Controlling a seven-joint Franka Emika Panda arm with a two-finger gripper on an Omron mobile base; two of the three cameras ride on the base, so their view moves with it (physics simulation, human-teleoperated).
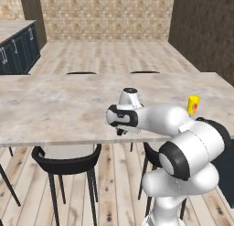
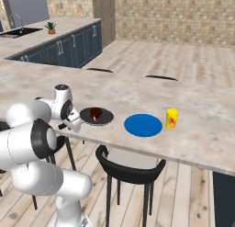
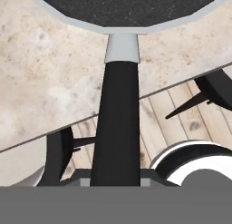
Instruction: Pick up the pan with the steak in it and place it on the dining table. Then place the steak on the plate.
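Gripper (image 2: 75, 124) clamped on the black handle (image 3: 116, 128) of the pan (image 2: 97, 116); in the hand view the handle runs straight up from between the finger tips to a silvery neck and the pan's rim. Pan sits over the near edge of the dining table (image 2: 193, 102), its round body above the marbled top, handle reaching back past the edge toward the arm; whether the base touches the stone I cannot tell. Steak (image 2: 95, 113) lies inside the pan, reddish-brown with an orange patch. Just beside the pan, farther along the table, a flat round blue plate (image 2: 143, 125); beyond that a yellow cup (image 2: 172, 118) with a red mark, upright. Black chair (image 2: 128, 168) tucked under the table edge below the plate. Across the room, a counter with dark blue cabinets (image 2: 69, 49).
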